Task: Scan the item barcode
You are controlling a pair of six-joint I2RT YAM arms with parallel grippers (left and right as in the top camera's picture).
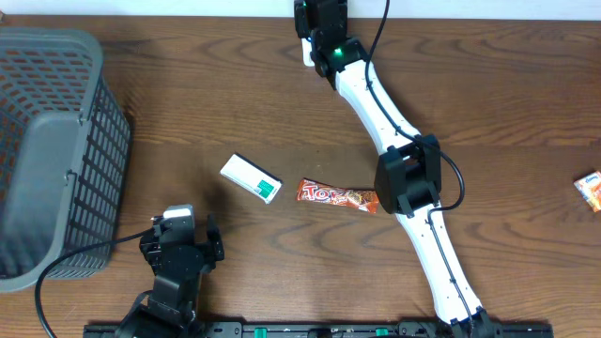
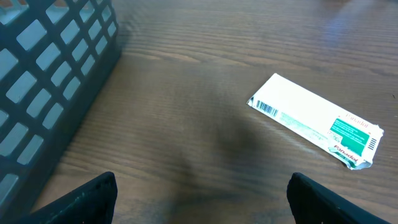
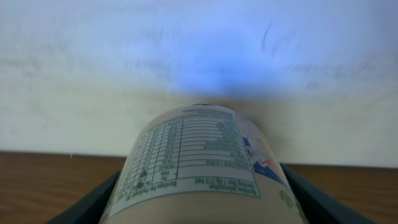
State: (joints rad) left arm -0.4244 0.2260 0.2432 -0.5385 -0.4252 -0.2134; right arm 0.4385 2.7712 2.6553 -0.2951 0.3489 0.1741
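Observation:
My right gripper (image 3: 202, 208) is shut on a pale round container (image 3: 193, 165) with a green-printed nutrition table facing the camera. It holds the container up toward a white wall, where a blue glow (image 3: 214, 74) shows. In the overhead view the right gripper (image 1: 321, 26) is at the table's far edge and the container is mostly hidden under it. My left gripper (image 2: 202, 199) stands open low over bare wood, near the front left (image 1: 185, 223). A white and green box (image 2: 314, 121) with a barcode on its left end lies ahead and to its right.
A grey mesh basket (image 1: 56, 150) fills the left side, its wall (image 2: 43, 87) close to my left gripper. The white and green box (image 1: 251, 178) and an orange candy bar (image 1: 336, 196) lie mid-table. An orange snack packet (image 1: 590, 190) sits at the right edge.

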